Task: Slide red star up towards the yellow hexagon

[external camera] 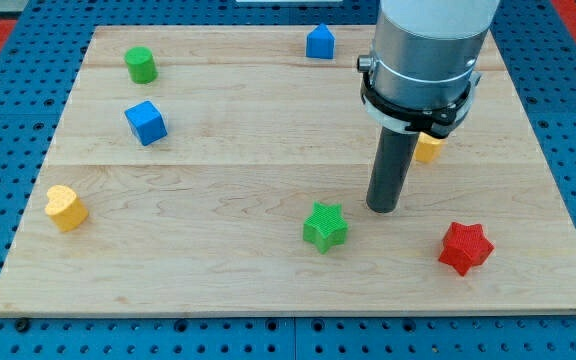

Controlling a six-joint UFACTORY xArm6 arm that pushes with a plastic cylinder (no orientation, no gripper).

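The red star (465, 248) lies near the view's bottom right of the wooden board (218, 250). The yellow hexagon (428, 147) sits above it, partly hidden behind the arm's body. My tip (382, 208) rests on the board, left of and above the red star, below and left of the yellow hexagon, and just up-right of a green star (325, 226). The tip touches no block.
A green cylinder (140, 64) and a blue cube (146, 122) sit at the upper left. A yellow heart (65, 207) lies at the left edge. A blue house-shaped block (319, 42) sits at the top edge.
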